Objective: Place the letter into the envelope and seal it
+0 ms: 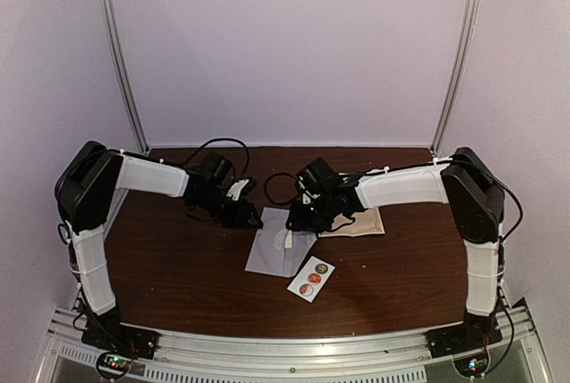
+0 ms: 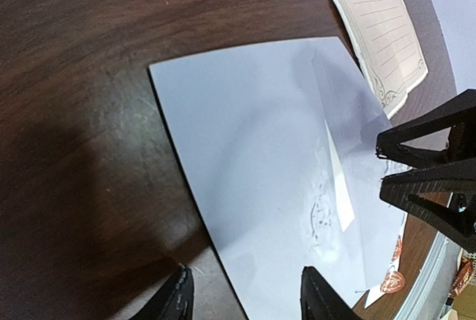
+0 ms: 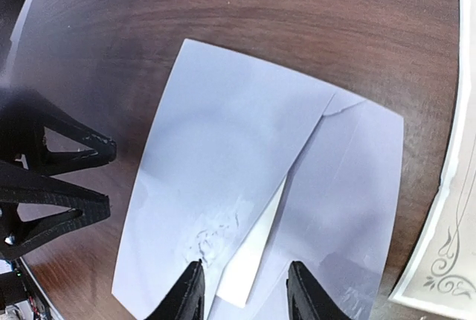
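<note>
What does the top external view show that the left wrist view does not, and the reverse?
Only the top external view shows the left arm and right arm whole. Only the left wrist view shows the ruled lines and ornamental border on the letter. Both show the envelope lying on the brown table, with the letter beside it and the sticker strip near it.

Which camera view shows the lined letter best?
The left wrist view: the letter shows ruled lines and an ornate border. The top external view shows it small, partly behind the right arm; the right wrist view catches only one edge.
</note>
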You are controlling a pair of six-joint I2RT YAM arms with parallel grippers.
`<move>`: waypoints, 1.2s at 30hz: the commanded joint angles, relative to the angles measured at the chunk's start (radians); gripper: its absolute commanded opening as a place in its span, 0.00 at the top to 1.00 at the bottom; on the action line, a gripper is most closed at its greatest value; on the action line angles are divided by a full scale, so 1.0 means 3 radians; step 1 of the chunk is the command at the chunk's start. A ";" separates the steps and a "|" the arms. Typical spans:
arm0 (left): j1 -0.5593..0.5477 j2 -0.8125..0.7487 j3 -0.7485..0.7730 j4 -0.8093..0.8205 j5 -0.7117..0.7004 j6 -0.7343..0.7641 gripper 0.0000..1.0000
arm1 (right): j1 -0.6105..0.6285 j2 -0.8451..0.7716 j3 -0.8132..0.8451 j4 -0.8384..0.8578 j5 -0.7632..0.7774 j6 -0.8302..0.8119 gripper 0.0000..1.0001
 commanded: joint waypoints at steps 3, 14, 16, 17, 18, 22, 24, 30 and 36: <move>-0.0124 -0.0152 -0.0167 0.0120 0.0184 -0.0031 0.51 | 0.0113 -0.0206 -0.0235 0.0050 0.0036 0.0195 0.62; -0.0193 -0.0155 -0.0189 0.0077 -0.0009 0.0033 0.52 | 0.0183 -0.0079 -0.0294 0.0173 -0.0026 0.0303 0.63; -0.0203 -0.0164 -0.0188 0.0051 -0.0083 0.0058 0.52 | 0.0180 -0.0046 -0.0276 0.0173 -0.0025 0.0305 0.63; -0.0210 -0.0164 -0.0189 0.0049 -0.0106 0.0069 0.52 | 0.0183 -0.0031 -0.0271 0.0173 -0.0020 0.0305 0.63; -0.0215 -0.0162 -0.0193 0.0046 -0.0126 0.0078 0.52 | 0.0183 -0.0020 -0.0271 0.0173 -0.0015 0.0307 0.63; -0.0240 -0.0166 -0.0196 0.0040 -0.0219 0.0105 0.52 | 0.0184 0.0031 -0.0260 0.0174 -0.0001 0.0308 0.63; -0.0246 -0.0152 -0.0199 0.0039 -0.0220 0.0107 0.52 | 0.0183 0.0056 -0.0254 0.0169 -0.0001 0.0311 0.63; -0.0257 -0.0083 -0.0184 0.0038 -0.0159 0.0117 0.52 | 0.0184 0.0101 -0.0227 0.0196 -0.0028 0.0322 0.63; -0.0272 -0.0046 -0.0174 0.0044 -0.0133 0.0107 0.52 | 0.0189 0.0125 -0.0186 0.0217 -0.0079 0.0309 0.66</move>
